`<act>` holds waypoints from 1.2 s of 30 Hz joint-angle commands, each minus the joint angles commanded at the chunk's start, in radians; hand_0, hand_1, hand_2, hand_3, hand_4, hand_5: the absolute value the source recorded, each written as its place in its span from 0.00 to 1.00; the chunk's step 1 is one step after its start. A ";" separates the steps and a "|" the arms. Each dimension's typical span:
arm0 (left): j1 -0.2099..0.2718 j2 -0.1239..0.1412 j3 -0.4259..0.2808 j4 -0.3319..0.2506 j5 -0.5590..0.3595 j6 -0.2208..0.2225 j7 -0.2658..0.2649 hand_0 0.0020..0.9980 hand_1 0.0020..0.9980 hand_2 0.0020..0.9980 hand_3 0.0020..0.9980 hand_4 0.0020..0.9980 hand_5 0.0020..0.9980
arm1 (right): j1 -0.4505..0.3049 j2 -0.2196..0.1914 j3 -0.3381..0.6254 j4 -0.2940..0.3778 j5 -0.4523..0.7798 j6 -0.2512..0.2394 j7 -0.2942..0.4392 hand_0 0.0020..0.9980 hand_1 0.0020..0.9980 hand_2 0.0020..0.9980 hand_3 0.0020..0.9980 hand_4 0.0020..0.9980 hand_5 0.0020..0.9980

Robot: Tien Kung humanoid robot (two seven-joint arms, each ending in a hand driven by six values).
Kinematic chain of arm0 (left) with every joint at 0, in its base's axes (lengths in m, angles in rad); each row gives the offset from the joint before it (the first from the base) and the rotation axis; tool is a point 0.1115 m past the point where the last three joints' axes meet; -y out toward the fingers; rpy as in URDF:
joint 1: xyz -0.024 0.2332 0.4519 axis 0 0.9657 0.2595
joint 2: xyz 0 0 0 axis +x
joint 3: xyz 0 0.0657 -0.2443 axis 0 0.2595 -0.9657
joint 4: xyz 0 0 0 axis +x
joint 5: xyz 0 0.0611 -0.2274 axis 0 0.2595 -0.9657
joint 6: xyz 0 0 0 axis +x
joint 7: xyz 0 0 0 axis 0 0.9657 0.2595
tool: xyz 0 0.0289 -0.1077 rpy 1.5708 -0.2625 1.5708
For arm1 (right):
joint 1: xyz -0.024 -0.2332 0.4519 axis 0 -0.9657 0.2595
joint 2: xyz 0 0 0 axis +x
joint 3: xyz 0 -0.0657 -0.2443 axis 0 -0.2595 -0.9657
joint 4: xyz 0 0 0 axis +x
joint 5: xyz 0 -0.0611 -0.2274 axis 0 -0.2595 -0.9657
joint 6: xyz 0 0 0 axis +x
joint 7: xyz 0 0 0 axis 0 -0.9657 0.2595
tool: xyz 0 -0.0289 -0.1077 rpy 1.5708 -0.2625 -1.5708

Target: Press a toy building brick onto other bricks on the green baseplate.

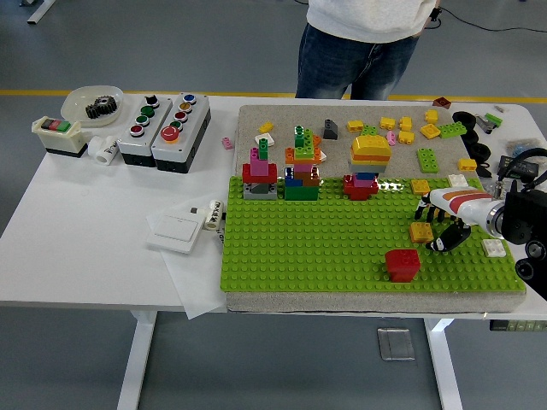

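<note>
The green baseplate (325, 248) lies on a grey mat and carries three small brick stacks along its far edge: a red, pink and grey one (259, 175), a multicoloured one (301, 166) and a red and blue one (361, 184). A red brick (401, 264) stands alone near the front. Toward the right side, a yellow brick (420, 231) sits on the plate. My right hand (433, 225) hovers just right of this yellow brick, black fingers (422, 205) spread on either side of it, holding nothing. The left arm is out of view.
Loose yellow, green and white bricks (402, 128) lie on the mat behind the plate, with a big yellow block (370, 149). Button boxes (162, 126), a dish with a gear (92, 104) and a white switch plate (175, 227) sit at left. A person (363, 43) stands at the far side.
</note>
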 joint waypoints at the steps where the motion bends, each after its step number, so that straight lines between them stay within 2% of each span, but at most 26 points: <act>1: 0.000 0.000 0.000 0.000 0.000 0.000 0.000 0.80 0.89 0.90 0.76 0.79 0.76 | 0.000 0.000 0.000 -0.001 0.000 0.000 0.000 0.51 0.50 0.55 0.58 0.79 0.15; 23: -0.002 0.000 -0.001 0.000 0.001 0.000 -0.001 0.80 0.89 0.90 0.76 0.79 0.76 | -0.005 0.006 -0.003 -0.002 0.010 -0.028 -0.010 0.40 0.45 0.51 0.52 0.75 0.18; 34: -0.003 -0.001 -0.002 0.000 0.003 0.000 -0.001 0.80 0.89 0.90 0.76 0.79 0.76 | -0.006 0.007 -0.004 -0.003 0.017 -0.042 -0.014 0.39 0.45 0.51 0.51 0.75 0.18; 36: -0.003 -0.001 -0.002 0.000 0.004 0.000 0.000 0.80 0.89 0.90 0.76 0.79 0.76 | -0.006 0.006 -0.004 -0.003 0.020 -0.048 -0.016 0.36 0.42 0.48 0.48 0.71 0.19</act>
